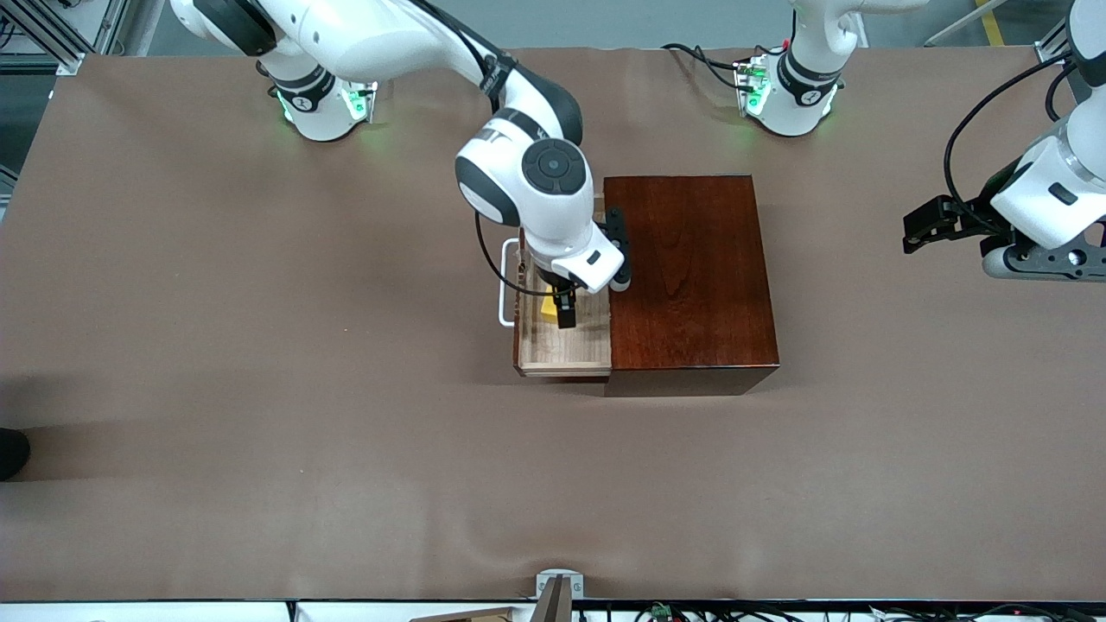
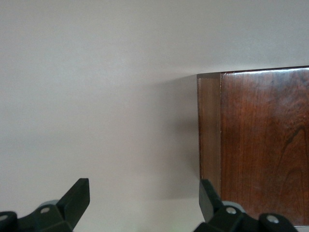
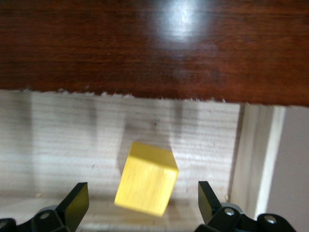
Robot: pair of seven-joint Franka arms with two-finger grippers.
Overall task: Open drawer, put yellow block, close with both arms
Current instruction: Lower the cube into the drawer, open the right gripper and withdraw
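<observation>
The drawer [image 1: 562,350] stands pulled out of the mahogany box [image 1: 691,276], its white handle [image 1: 505,285] toward the right arm's end of the table. My right gripper [image 1: 566,311] hangs over the pale tray, open. The yellow block [image 1: 548,308] lies tilted in the drawer under it. In the right wrist view the yellow block [image 3: 147,176] sits between the spread fingers of the right gripper [image 3: 142,193] and touches neither, over the drawer's floor [image 3: 63,140]. My left gripper [image 1: 929,229] waits open above the table at the left arm's end, facing the box's corner [image 2: 263,145].
A brown cloth covers the table [image 1: 259,259]. A metal clamp [image 1: 557,587] sits at the table edge nearest the front camera. A dark object [image 1: 10,451] pokes in at the right arm's end. Cables [image 1: 708,60] lie near the left arm's base.
</observation>
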